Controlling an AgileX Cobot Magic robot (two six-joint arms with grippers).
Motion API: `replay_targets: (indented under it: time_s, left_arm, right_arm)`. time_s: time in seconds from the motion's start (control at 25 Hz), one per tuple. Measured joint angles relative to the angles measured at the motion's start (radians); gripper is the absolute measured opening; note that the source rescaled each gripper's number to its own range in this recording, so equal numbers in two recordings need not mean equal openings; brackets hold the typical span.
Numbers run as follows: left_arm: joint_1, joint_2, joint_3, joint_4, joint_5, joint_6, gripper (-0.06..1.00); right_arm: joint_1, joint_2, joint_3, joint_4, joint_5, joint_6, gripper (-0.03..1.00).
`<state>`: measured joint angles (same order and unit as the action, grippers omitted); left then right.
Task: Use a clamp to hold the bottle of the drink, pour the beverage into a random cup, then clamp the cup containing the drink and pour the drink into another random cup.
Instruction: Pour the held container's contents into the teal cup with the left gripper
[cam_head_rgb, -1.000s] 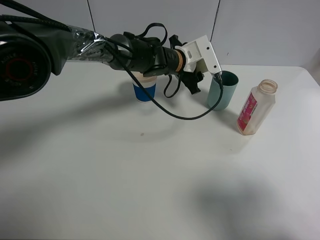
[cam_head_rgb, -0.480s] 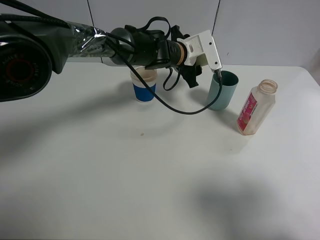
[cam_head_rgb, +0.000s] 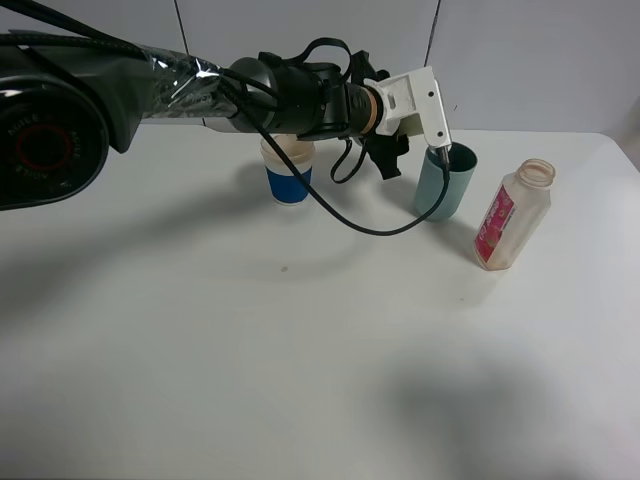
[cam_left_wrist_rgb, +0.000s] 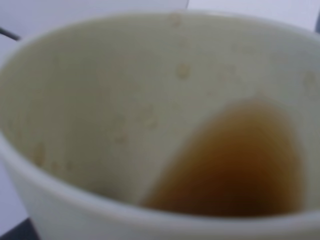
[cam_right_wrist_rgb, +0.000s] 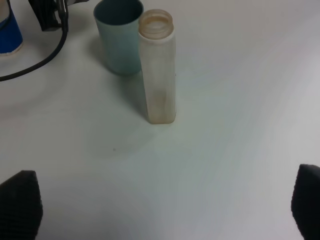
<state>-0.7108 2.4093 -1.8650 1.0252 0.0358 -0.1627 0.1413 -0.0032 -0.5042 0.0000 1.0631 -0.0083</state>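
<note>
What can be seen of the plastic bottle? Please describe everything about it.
The bottle is clear, squarish plastic with a wide round neck and no cap. A pink-red label covers one side. It looks nearly empty; only a brownish tint shows near the bottom. It stands upright on the white table, beside the teal cup, with a gap between them. Only the table touches it.
</note>
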Motion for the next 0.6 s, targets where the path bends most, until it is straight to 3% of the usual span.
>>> replay_targets:
  time_s: [0.6]
  left_arm:
    - [-0.004, 0.000, 0.000, 0.070, 0.017, 0.000, 0.03]
  right_arm:
    - [0.000, 0.000, 0.000, 0.000, 0.000, 0.000, 1.00]
